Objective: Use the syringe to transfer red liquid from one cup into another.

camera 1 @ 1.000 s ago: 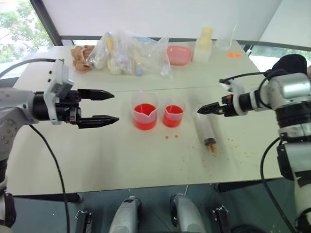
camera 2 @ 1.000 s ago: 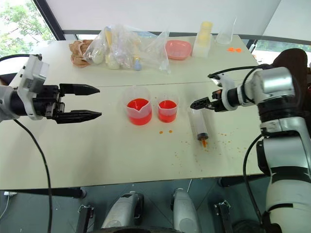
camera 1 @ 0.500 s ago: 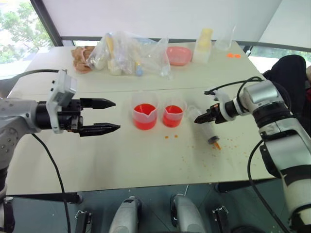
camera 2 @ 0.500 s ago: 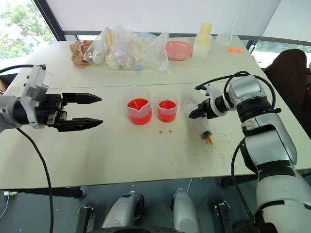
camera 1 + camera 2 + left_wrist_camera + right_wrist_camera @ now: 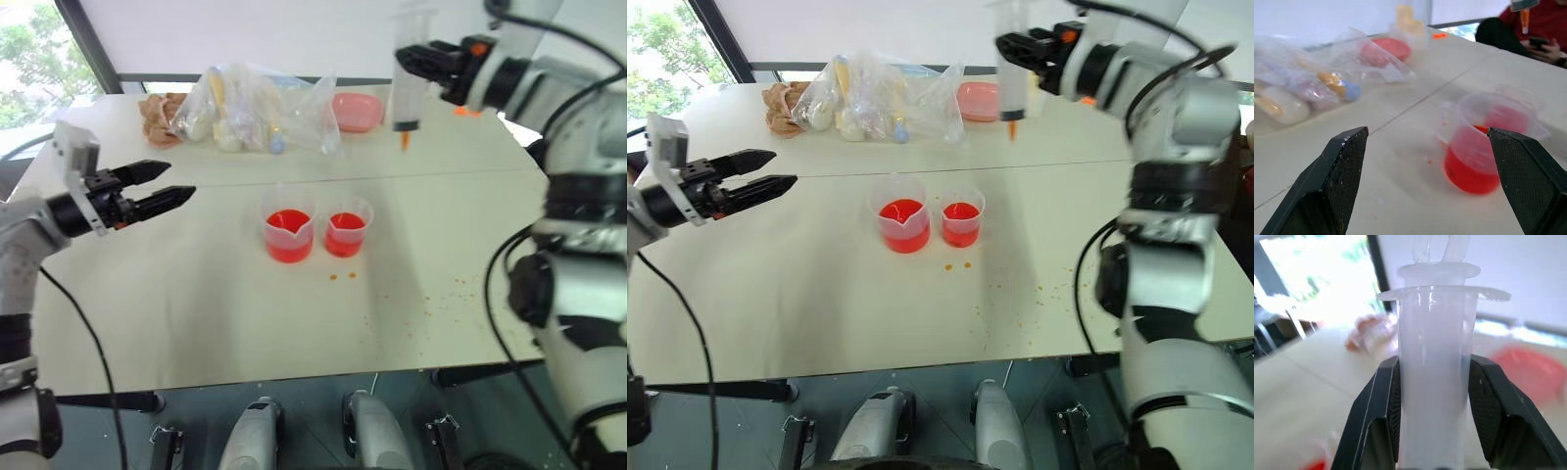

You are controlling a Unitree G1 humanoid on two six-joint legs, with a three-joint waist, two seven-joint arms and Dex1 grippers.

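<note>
Hanging upright, tip down, the syringe [image 5: 407, 73] is sitting clamped in the right gripper [image 5: 423, 61] fingers, high beyond the spouted beaker [image 5: 290, 231] of red liquid [image 5: 289, 237]. Just right of that beaker, the narrower cup [image 5: 346, 229] is waiting. Left gripper [image 5: 162, 188] fingers are gaping empty, well left of the beaker.

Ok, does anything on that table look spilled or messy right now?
Yes. Small orange droplets dot the table just in front of the narrow cup, and finer specks scatter further right. Both the cup and the spouted beaker stand upright, so nothing has tipped. The syringe, held high in the right gripper, has an orange-stained tip.
</note>
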